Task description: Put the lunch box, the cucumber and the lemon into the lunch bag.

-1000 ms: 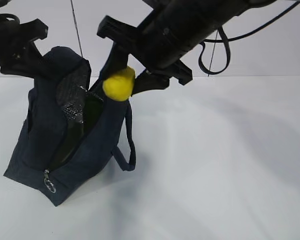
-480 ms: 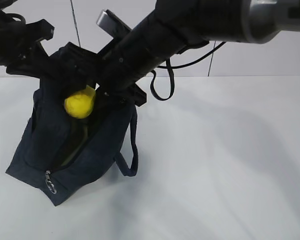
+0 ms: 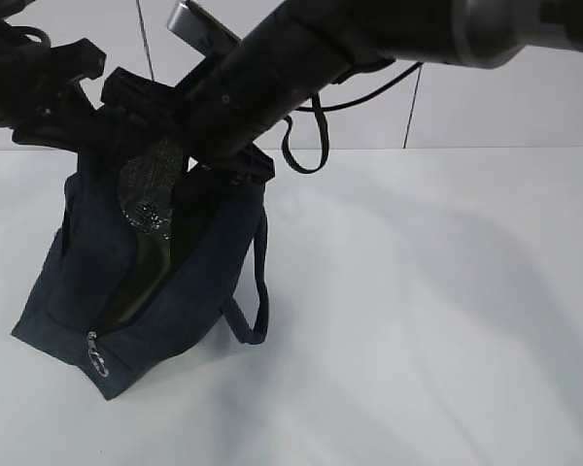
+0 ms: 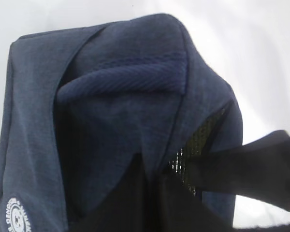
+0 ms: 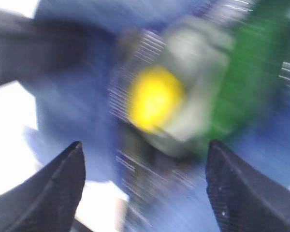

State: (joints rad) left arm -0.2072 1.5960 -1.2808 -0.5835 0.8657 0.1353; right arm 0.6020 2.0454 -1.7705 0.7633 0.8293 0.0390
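Right gripper (image 5: 144, 183) spread wide above small yellow lemon (image 5: 154, 98) inside boxy navy fabric lunch bag (image 3: 126, 282); left gripper pressed together, apparently on the far rim; could snag right strap on withdrawal, tipping the bag.

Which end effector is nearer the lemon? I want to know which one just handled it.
Right. The right end effector hangs open just above the lemon inside the lunch bag; the left grips the bag's rim.

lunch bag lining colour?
Silver foil lining inside the navy lunch bag; clearest in the exterior view.
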